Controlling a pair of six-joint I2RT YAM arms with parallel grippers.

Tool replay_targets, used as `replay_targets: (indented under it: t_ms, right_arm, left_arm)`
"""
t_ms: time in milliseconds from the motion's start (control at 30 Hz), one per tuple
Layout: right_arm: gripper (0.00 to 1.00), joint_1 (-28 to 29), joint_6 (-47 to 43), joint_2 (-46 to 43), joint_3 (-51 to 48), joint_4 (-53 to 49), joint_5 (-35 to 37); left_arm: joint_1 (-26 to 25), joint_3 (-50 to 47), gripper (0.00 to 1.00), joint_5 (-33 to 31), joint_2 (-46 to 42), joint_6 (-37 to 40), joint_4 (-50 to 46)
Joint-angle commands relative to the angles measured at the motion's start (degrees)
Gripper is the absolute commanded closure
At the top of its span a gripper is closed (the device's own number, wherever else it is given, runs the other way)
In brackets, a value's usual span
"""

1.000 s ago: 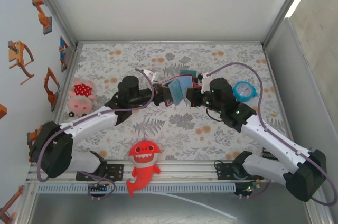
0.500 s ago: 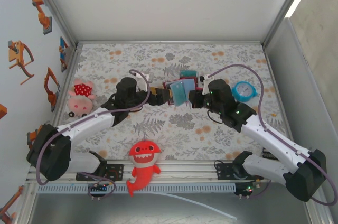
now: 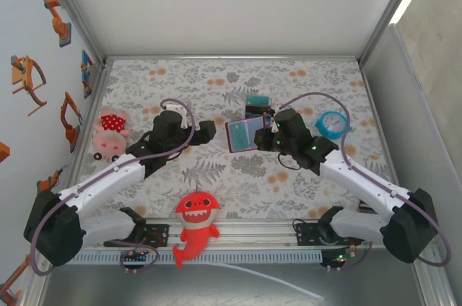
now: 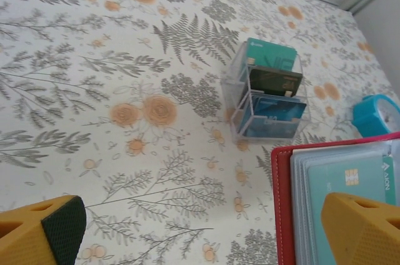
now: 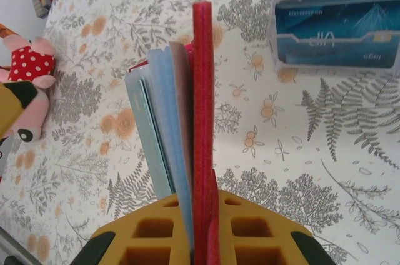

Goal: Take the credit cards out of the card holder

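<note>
The card holder (image 3: 242,135) is a dark red wallet with bluish-grey inner panels, held up above the table. My right gripper (image 3: 261,135) is shut on its edge. In the right wrist view the red cover (image 5: 203,90) stands edge-on between the right gripper's (image 5: 203,246) yellow fingers, panels fanned to the left. A teal credit card (image 4: 340,180) sits in the front panel of the card holder (image 4: 282,202). My left gripper (image 3: 208,130) hangs open just left of the holder, apart from it, and nothing lies between the left gripper's (image 4: 203,240) fingertips.
A clear plastic stand (image 3: 256,102) with teal, dark and blue cards sits just behind the holder, also in the wrist views (image 4: 269,99) (image 5: 337,34). A blue alarm clock (image 3: 332,125) lies at right, a pink plush toy (image 3: 110,135) at left, a red shark plush (image 3: 195,223) at the front.
My left gripper has opened and drawn back to the left, away from the card holder. The right gripper has turned the holder's open panels upward.
</note>
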Motion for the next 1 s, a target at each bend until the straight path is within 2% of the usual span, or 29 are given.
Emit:
replay_targets:
  t_ms: [0,133,300,533,867,967]
  right_arm:
    - [1.0,0.46,3.69,1.69,-1.37,3.76,-4.63]
    - [1.0,0.42,6.46,4.57,-2.77,7.64,-7.0]
    - [1.0,0.37,7.3,9.41,-2.77,7.51,-8.85]
    - [0.99,0.16,6.34,14.62,-2.99,6.52,-9.87]
    - [0.69,-1.15,5.15,16.24,-4.75,4.92,-6.96]
    - [0.65,-1.99,4.2,14.91,-4.99,2.36,-5.05]
  left_arm:
    - [-1.18,-0.63,0.03,-4.48,-1.17,2.75,-3.17]
    - [-3.43,0.48,0.03,-5.83,0.68,4.14,-3.42]
    - [-6.56,3.64,0.03,-6.07,4.81,6.51,-5.0]
    - [-8.22,4.6,0.03,-5.09,9.26,9.01,-3.39]
    - [-11.58,5.99,0.03,-7.71,18.24,13.02,-2.82]
    - [-12.75,6.68,0.03,-8.99,20.45,13.8,-2.69]
